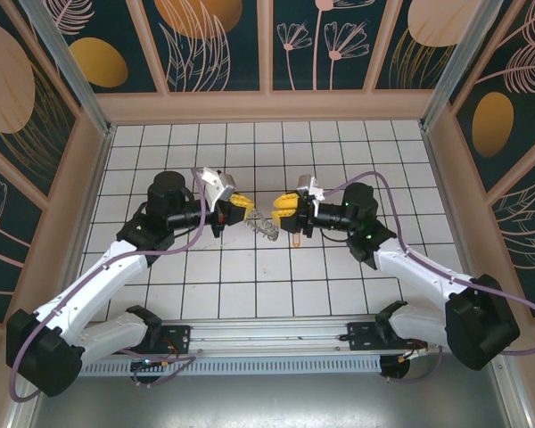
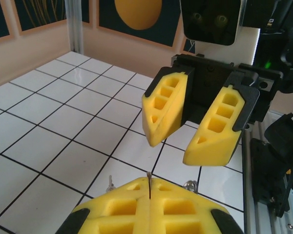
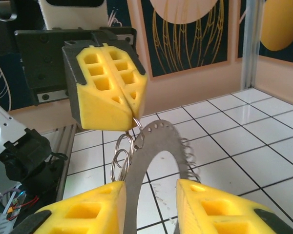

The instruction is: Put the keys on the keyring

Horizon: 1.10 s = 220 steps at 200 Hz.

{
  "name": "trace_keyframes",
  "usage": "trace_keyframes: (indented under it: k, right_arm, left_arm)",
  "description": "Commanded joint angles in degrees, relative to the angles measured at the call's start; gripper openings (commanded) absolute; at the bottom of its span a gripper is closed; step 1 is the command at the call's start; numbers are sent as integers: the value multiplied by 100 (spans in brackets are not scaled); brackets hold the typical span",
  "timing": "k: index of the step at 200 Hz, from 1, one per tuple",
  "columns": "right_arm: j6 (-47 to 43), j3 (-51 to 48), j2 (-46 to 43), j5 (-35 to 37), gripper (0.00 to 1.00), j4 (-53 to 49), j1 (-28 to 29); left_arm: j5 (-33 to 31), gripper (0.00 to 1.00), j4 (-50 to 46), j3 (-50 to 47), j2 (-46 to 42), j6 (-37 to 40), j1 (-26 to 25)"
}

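Over the middle of the tiled tabletop (image 1: 250, 285), the two arms meet tip to tip. The left end effector (image 3: 131, 119) is closed, its yellow fingers pressed flat together and pinching the top edge of the keyring (image 3: 154, 146). The keyring hangs below them as a flat, dull grey arc with a row of small holes. Silvery wire loops (image 3: 119, 158) dangle from it on the side nearest the left arm's base, and a fine coil fringes the other edge. In the left wrist view a thin sliver of metal pokes out of the seam between the closed fingers.

The right end effector (image 3: 151, 185) stands part-way open, facing the left one. Its two fingers are short of the keyring, which hangs beyond their tips, so it does not clamp the metal.

From above, the keys (image 1: 296, 239) show as a small yellow bit just on the near side of the right end effector. I cannot tell whether they lie on the tiles or hang.
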Motion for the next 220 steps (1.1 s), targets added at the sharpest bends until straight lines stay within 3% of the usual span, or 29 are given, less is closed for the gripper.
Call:
trace_keyframes:
  k: [1,81,220]
  right_arm:
    - [-131,156,61,-176,33,361,56]
    - [-122,213,199,-398,34,552,194]
    - [319,268,473,-516,33,1298,322]
  left_arm:
    - [441,0,360,224,-103,-93,-21]
    - [816,0,375,277,-59,-129,-19]
    - [906,0,278,288,46,-66,-128]
